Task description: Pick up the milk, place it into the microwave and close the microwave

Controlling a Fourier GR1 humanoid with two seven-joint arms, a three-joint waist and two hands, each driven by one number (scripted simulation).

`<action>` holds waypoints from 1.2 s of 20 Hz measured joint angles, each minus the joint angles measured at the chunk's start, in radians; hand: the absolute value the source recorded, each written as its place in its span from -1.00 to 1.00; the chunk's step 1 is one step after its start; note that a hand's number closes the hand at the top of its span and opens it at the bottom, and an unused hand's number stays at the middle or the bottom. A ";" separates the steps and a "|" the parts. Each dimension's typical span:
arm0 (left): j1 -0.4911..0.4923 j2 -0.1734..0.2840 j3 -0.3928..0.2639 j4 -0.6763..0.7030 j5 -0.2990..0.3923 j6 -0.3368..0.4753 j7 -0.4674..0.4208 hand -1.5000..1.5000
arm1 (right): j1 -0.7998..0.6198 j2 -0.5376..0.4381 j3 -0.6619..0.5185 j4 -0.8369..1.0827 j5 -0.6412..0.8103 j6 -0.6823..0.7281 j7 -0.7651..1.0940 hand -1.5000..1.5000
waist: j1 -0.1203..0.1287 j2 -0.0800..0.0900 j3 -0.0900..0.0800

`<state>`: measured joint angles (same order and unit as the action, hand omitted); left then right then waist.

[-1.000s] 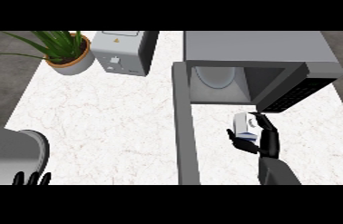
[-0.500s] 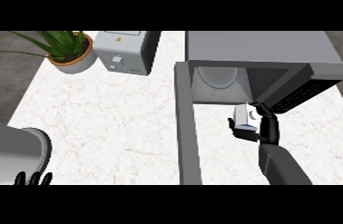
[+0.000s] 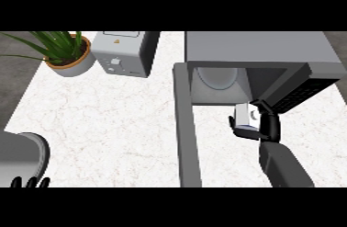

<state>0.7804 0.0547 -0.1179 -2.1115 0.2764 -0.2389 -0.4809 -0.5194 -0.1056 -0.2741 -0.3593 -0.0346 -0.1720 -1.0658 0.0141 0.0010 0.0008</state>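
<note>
A small white milk carton [image 3: 243, 116] with a blue base is held in my right hand [image 3: 263, 126], whose fingers and thumb curl round it. It hangs just in front of the open mouth of the grey microwave [image 3: 257, 48], a little right of the white round plate [image 3: 220, 77] inside. The microwave door [image 3: 186, 129] stands swung open to the left of the hand. Only the fingertips of my left hand [image 3: 30, 182] show at the lower left edge, straight and pointing up.
A white toaster [image 3: 123, 53] and a potted plant [image 3: 65, 53] stand at the back left of the marble counter [image 3: 102, 125]. A grey round pot [image 3: 20, 157] sits at the lower left, by the left hand.
My right hand has carried the milk carton away from me, closer to the microwave opening. The left hand has not moved.
</note>
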 measured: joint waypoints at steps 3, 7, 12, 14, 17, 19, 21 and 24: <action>0.008 0.002 0.011 0.005 0.002 -0.004 -0.008 -1.00 | 0.039 0.004 0.027 -0.085 0.003 0.008 0.019 1.00 | -0.008 -0.003 -0.001; 0.005 0.010 0.024 -0.004 0.020 -0.011 0.010 -1.00 | 0.144 0.015 0.081 -0.268 0.009 0.020 0.070 1.00 | -0.020 -0.007 -0.002; 0.024 0.004 -0.003 -0.005 -0.003 -0.023 0.003 -1.00 | 0.314 0.016 0.152 -0.537 0.016 0.026 0.187 1.00 | -0.025 -0.009 -0.003; 0.045 0.002 -0.015 -0.032 -0.001 -0.023 0.011 -1.00 | 0.392 0.017 0.188 -0.659 0.027 0.023 0.244 1.00 | -0.027 -0.010 -0.003; 0.047 -0.009 -0.020 -0.036 -0.010 -0.013 0.007 -1.00 | 0.490 0.025 0.240 -0.834 0.021 0.050 0.327 1.00 | -0.026 -0.009 -0.002; 0.052 -0.011 -0.014 -0.022 -0.009 -0.017 -0.010 -1.00 | 0.545 0.034 0.272 -0.938 0.006 0.075 0.375 1.00 | -0.024 -0.008 -0.002; 0.065 -0.009 -0.007 -0.020 -0.001 -0.023 -0.018 -1.00 | 0.584 0.051 0.295 -1.024 -0.031 0.109 0.419 1.00 | -0.023 -0.008 -0.002; 0.057 -0.013 -0.005 -0.032 0.005 -0.012 0.001 -1.00 | 0.604 0.069 0.320 -1.108 -0.078 0.138 0.475 1.00 | -0.018 -0.006 -0.002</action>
<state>0.8374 0.0420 -0.1229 -2.1433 0.2814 -0.2510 -0.4803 0.0842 -0.0371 0.0454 -1.4668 -0.1122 -0.0339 -0.5910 -0.0041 -0.0046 -0.0009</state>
